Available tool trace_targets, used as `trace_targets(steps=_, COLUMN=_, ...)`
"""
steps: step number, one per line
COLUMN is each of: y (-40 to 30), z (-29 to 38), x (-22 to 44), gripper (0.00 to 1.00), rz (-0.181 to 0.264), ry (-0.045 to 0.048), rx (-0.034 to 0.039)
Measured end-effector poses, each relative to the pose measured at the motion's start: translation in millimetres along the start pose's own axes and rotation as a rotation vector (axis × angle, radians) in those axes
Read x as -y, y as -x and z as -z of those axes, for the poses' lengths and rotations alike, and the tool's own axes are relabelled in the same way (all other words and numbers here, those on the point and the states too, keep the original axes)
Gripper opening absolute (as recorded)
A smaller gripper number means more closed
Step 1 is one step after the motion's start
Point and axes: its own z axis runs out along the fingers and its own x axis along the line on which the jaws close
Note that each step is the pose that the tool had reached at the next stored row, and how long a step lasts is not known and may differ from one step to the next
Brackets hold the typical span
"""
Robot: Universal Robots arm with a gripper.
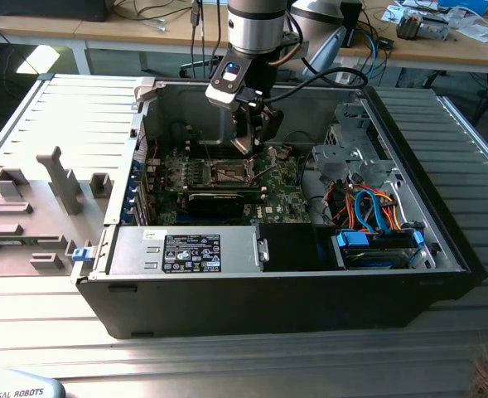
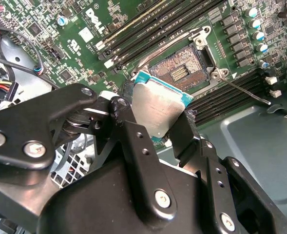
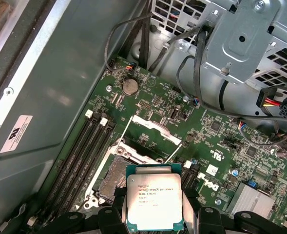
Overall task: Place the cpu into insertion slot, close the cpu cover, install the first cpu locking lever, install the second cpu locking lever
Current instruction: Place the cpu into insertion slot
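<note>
Our fingers (image 2: 127, 122) are clamped on opposite edges of the cpu (image 2: 159, 109), which hangs in the air near the insertion slot (image 2: 180, 70), not touching it. The slot lies open, its contact field bare. The cpu cover (image 3: 155, 127) stands tilted up at one edge of the slot, with green motherboard (image 3: 216, 136) all around the slot.

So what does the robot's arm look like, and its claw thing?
The arm is a round silvery-grey tube with a black band. Near its wrist sits a small box with a blue light, and a black cable loops off to the side. The gripper is black, made of chunky linked bars joined by silvery screws, with two black fingers.
</note>
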Motion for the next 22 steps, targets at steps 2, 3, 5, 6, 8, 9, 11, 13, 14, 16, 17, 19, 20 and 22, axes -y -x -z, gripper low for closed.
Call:
trace_targets(steps=2, y=0.0, z=-0.1, x=0.0, gripper=0.54, rz=-0.001, ry=-0.0001, rx=0.0000)
trace_targets(steps=3, y=0.0, z=-0.5, x=0.0, gripper=0.54, rz=-0.003, ry=-0.0003, rx=0.0006)
trace_targets(steps=5, y=0.0, z=-0.8, x=0.0, gripper=0.54, rz=-0.005, ry=-0.0013, rx=0.0024)
trace_targets(steps=6, y=0.0, z=-0.8, x=0.0, gripper=0.54, rz=-0.005, ry=-0.0014, rx=0.0024)
trace_targets(steps=8, y=0.0, z=-0.8, x=0.0, gripper=0.54, rz=-0.006, ry=-0.0017, rx=0.0029)
trace_targets(steps=9, y=0.0, z=-1.0, x=0.0, gripper=0.54, rz=-0.008, ry=-0.0019, rx=0.0033)
trace_targets(steps=11, y=-0.1, z=-1.3, x=0.0, gripper=0.54, rz=-0.010, ry=-0.0026, rx=0.0045)
trace_targets(steps=13, y=0.0, z=-1.3, x=0.1, gripper=0.54, rz=-0.011, ry=-0.0029, rx=0.0049)
trace_targets(steps=14, y=-0.1, z=-1.4, x=0.0, gripper=0.54, rz=-0.011, ry=-0.0029, rx=0.0050)
trace_targets(steps=16, y=-0.1, z=-2.1, x=0.1, gripper=0.54, rz=-0.014, ry=-0.0038, rx=0.0066)
trace_targets(steps=17, y=-0.1, z=-2.2, x=0.1, gripper=0.54, rz=-0.014, ry=-0.0038, rx=0.0066)
trace_targets(steps=19, y=-0.1, z=-2.3, x=0.1, gripper=0.54, rz=-0.014, ry=-0.0040, rx=0.0070)
trace_targets(steps=20, y=-0.1, z=-2.3, x=0.1, gripper=0.54, rz=-0.014, ry=-0.0042, rx=0.0073)
trace_targets(steps=22, y=-0.1, z=-2.5, x=0.1, gripper=0.54, rz=-0.015, ry=-0.0049, rx=0.0086)
